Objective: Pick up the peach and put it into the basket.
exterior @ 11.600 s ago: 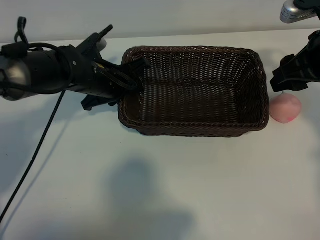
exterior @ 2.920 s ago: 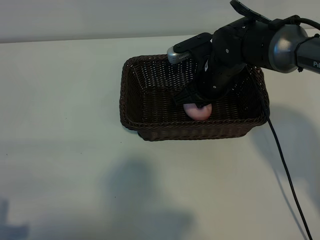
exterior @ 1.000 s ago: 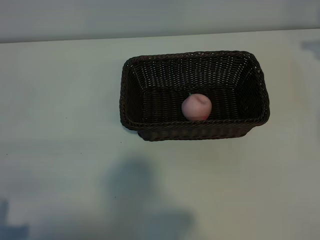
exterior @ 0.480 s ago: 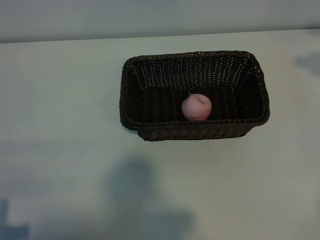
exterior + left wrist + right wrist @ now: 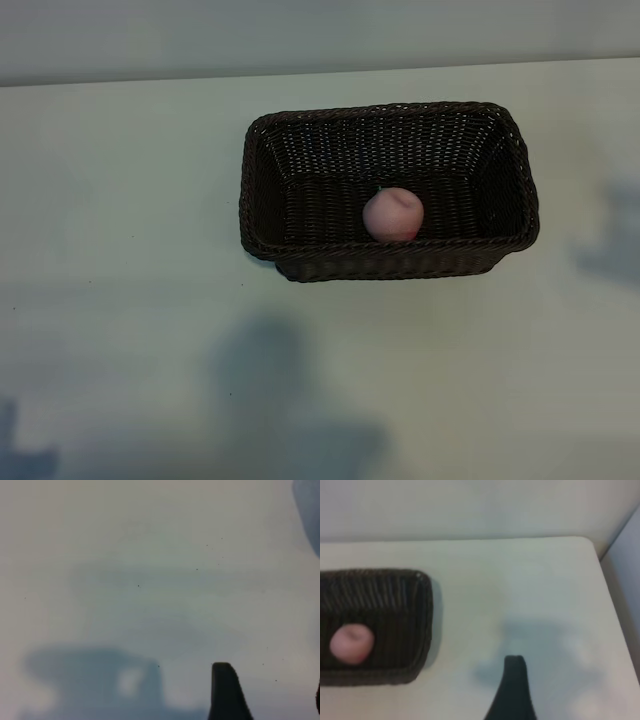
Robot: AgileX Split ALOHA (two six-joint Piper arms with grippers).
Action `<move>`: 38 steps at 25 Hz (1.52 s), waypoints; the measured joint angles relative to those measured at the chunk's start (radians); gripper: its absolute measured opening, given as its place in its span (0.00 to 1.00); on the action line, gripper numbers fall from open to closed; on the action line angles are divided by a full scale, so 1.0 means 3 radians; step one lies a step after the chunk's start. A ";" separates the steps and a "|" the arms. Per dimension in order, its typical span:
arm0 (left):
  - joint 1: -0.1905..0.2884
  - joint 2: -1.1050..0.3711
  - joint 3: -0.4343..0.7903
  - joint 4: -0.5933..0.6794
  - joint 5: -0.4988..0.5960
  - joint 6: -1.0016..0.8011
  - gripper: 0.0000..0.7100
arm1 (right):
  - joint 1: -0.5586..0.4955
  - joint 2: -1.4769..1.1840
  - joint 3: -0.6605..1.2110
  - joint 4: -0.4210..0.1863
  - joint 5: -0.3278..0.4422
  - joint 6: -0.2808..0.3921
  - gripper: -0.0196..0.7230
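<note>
The pale-pink peach (image 5: 392,214) lies inside the dark-brown wicker basket (image 5: 262,190), against its near wall and a little right of the middle. Nothing touches it. Neither arm shows in the exterior view. The right wrist view has the peach (image 5: 351,643) in the basket (image 5: 422,615) well off to one side. Of my right gripper only one dark finger (image 5: 514,685) shows, over bare table with nothing at it. My left gripper (image 5: 271,690) hangs open over bare table, away from the basket, its jaws wide apart and empty.
The white table (image 5: 120,300) runs to a pale back wall (image 5: 300,35). An arm's shadow (image 5: 610,245) falls right of the basket. The right wrist view shows the table's corner and side edge (image 5: 600,560).
Peach and basket have not moved in the last second. The shadow at the table's right edge slid toward the front. Before that, the right gripper set the peach in the basket and withdrew.
</note>
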 joint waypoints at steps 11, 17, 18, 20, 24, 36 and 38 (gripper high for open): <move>0.0000 0.0000 0.0000 0.0000 -0.0003 0.0000 0.62 | 0.0176 -0.1105 0.1129 -0.0502 -0.0167 0.0354 0.82; 0.0000 0.0000 0.0000 0.0000 -0.0003 0.0000 0.62 | 0.0326 -0.1879 0.1645 -0.0502 -0.0203 0.0424 0.82; 0.0000 0.0000 0.0000 0.0000 -0.0003 0.0000 0.62 | 0.0326 -0.1977 0.1694 -0.0502 -0.0202 0.0429 0.82; 0.0000 0.0000 0.0000 0.0000 -0.0003 0.0000 0.62 | 0.0326 -0.2071 0.1733 -0.0509 -0.0184 0.0436 0.82; 0.0000 0.0000 0.0000 0.0000 -0.0003 0.0000 0.62 | 0.0326 -0.2071 0.1756 -0.0534 -0.0071 0.0430 0.82; 0.0000 0.0000 0.0000 0.0000 -0.0003 0.0000 0.62 | 0.0326 -0.2071 0.2021 -0.0583 -0.0030 0.0408 0.81; 0.0000 0.0000 0.0000 0.0000 -0.0003 0.0000 0.62 | 0.0326 -0.2071 0.2039 -0.0587 -0.0078 0.0366 0.81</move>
